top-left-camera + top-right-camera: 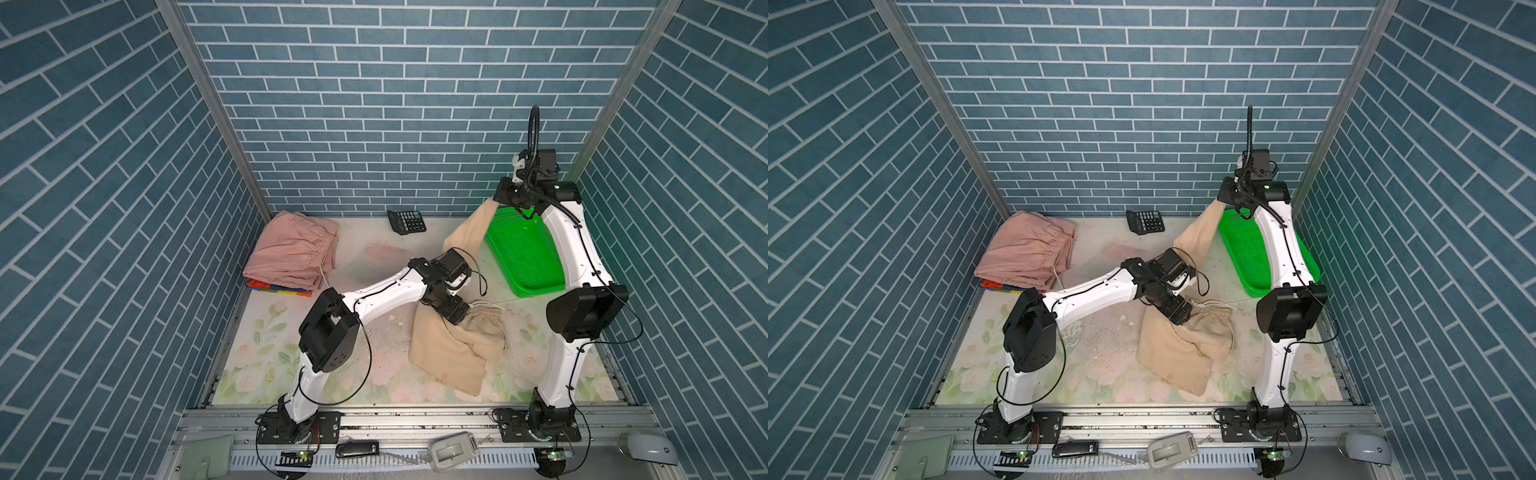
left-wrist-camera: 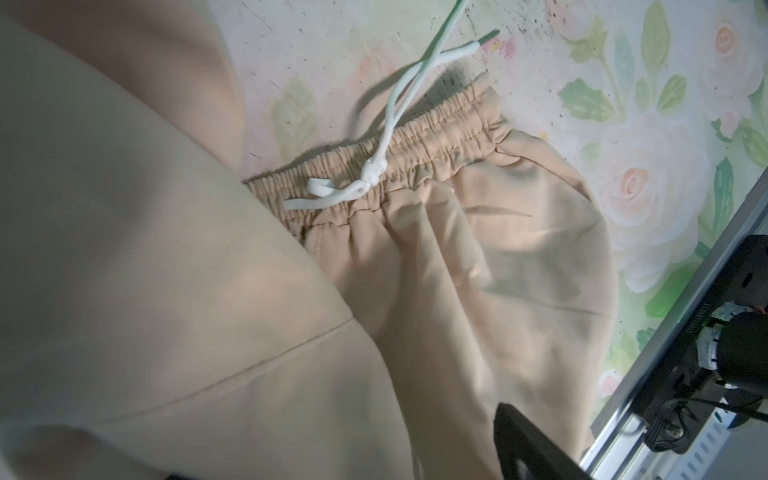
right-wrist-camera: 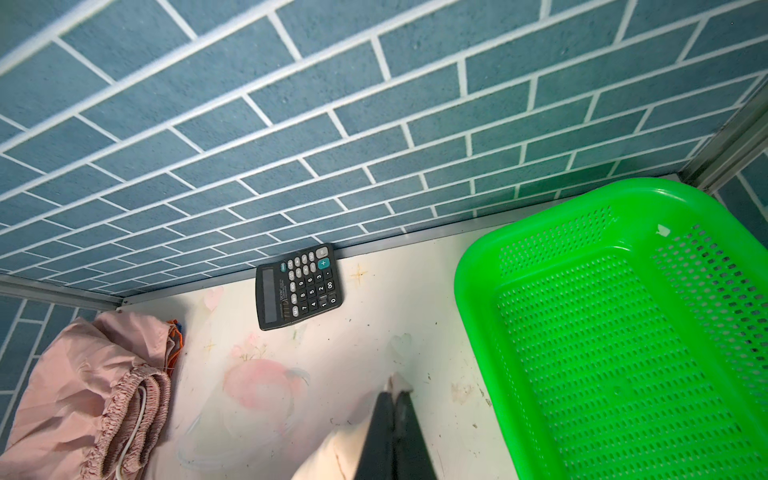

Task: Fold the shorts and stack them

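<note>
The beige shorts (image 1: 451, 353) lie bunched on the floral table right of centre. One leg (image 1: 469, 230) is stretched up to my right gripper (image 1: 498, 203), which is shut on its corner beside the basket; a small tip of cloth shows past the shut fingertips (image 3: 395, 392). My left gripper (image 1: 457, 318) sits low on the beige shorts near the gathered waistband (image 2: 415, 145) and knotted white drawstring (image 2: 374, 174). It stands open: one black finger (image 2: 532, 449) shows wide to the side, and cloth hides the other. The folded pink shorts (image 1: 291, 249) rest on the rainbow-striped shorts (image 1: 276, 288) at the back left.
A green mesh basket (image 1: 536, 289) stands at the back right, under the right arm. A black calculator (image 1: 406, 221) lies against the back wall. Brick-patterned walls close in three sides. A metal rail (image 1: 415, 415) runs along the front edge.
</note>
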Controlling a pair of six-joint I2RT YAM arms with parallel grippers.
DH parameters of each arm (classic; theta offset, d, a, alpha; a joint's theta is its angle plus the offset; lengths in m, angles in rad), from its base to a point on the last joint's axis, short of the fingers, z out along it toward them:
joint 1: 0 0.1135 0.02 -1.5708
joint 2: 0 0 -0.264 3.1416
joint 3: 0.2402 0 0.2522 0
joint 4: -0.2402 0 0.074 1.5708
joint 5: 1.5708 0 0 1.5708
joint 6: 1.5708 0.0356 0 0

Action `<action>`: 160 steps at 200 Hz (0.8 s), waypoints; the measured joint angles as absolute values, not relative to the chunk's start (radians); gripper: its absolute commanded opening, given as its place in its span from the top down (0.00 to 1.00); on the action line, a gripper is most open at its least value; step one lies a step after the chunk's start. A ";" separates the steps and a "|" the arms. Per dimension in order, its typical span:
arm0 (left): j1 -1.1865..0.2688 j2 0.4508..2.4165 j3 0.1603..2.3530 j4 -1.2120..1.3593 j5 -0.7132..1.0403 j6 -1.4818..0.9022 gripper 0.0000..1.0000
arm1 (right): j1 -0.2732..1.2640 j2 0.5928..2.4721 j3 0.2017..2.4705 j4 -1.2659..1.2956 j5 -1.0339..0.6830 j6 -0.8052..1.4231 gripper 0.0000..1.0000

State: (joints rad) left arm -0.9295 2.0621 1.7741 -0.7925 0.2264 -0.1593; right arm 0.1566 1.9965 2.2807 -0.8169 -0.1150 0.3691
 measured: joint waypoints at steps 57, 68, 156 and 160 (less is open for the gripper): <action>-0.902 2.075 1.823 -0.851 0.245 -0.140 1.00 | 0.139 1.939 2.236 -0.791 -0.131 0.369 1.00; -0.867 2.040 1.807 -0.857 0.249 -0.123 1.00 | 0.130 1.917 2.223 -0.793 -0.132 0.369 1.00; -0.400 1.820 1.823 -0.889 0.078 0.225 1.00 | 0.101 1.456 1.944 -0.736 -0.130 0.385 1.00; -0.400 1.834 1.833 -0.888 0.061 0.236 1.00 | 0.102 1.446 1.938 -0.735 -0.134 0.386 1.00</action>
